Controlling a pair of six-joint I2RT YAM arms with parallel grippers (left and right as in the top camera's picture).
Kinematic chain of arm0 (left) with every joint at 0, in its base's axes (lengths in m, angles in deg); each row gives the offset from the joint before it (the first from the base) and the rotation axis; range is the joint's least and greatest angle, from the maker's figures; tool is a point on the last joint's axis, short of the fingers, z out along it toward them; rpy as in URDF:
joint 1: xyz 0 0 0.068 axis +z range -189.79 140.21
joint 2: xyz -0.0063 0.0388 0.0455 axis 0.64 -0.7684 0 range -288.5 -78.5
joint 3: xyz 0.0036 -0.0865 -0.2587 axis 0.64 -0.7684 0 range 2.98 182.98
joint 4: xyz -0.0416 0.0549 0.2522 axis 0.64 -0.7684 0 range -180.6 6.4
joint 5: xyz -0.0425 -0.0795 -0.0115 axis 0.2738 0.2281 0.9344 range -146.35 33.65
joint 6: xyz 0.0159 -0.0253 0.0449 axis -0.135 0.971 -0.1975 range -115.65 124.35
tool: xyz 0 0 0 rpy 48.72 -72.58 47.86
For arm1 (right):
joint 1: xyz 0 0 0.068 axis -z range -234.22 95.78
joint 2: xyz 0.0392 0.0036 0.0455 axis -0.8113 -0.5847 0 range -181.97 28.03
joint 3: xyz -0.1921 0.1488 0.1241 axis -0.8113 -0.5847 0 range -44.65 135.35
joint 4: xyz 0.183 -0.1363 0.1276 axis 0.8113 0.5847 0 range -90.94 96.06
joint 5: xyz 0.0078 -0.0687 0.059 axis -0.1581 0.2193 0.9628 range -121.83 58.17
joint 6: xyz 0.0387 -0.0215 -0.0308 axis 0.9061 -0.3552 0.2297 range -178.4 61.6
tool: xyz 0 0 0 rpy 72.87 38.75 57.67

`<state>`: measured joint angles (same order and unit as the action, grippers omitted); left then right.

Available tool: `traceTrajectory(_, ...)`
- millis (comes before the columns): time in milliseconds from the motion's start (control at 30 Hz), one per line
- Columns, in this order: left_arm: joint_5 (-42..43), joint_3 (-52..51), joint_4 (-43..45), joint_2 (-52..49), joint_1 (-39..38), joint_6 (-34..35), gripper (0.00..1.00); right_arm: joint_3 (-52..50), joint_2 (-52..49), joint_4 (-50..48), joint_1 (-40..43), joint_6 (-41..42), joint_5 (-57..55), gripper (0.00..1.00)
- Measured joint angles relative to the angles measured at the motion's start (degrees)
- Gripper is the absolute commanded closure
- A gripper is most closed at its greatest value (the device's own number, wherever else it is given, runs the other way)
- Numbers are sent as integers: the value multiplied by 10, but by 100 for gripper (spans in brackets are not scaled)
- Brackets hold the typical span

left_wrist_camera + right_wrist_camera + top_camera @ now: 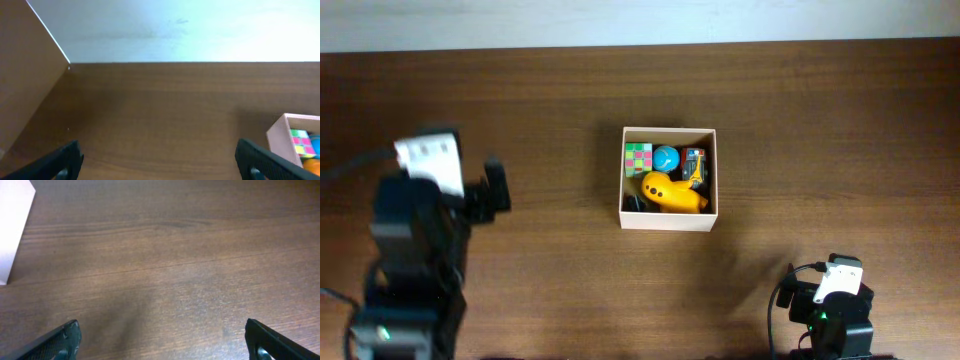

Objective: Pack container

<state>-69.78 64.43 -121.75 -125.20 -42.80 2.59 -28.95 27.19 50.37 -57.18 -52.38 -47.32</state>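
Observation:
The container (668, 220), a square white-walled box, stands at the middle of the table. Inside lie a colour cube (638, 158), a blue ball (666, 157), a small multicoloured toy (695, 162) and a yellow duck-like toy (670, 193). My left gripper (159, 162) is open and empty over bare wood, left of the box; the box corner (280, 135) and the colour cube (300, 142) show at the right edge of its view. My right gripper (162, 340) is open and empty above bare wood; the box's white wall (12, 225) shows at upper left.
The left arm (415, 250) stands at the left of the brown wooden table (550, 110), the right arm (830, 305) at the lower right. A pale wall (175, 30) runs along the table's far edge.

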Motion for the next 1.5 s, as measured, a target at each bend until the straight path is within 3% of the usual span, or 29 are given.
traceTrajectory(233, 4, -218, 76, 177, 3, -18, 1, -1, 0, 0, 0, 0, 0, 1)
traceTrajectory(467, 23, -346, 78, 247, 3, -20, 1, -1, 0, 0, 0, 0, 0, 1)
traceTrajectory(1067, 28, -502, 80, 446, 3, -19, 1, -1, 0, 0, 0, 0, 0, 2)
traceTrajectory(1500, 30, -525, 80, 457, 3, -19, 1, -1, 0, 0, 0, 0, 0, 1)
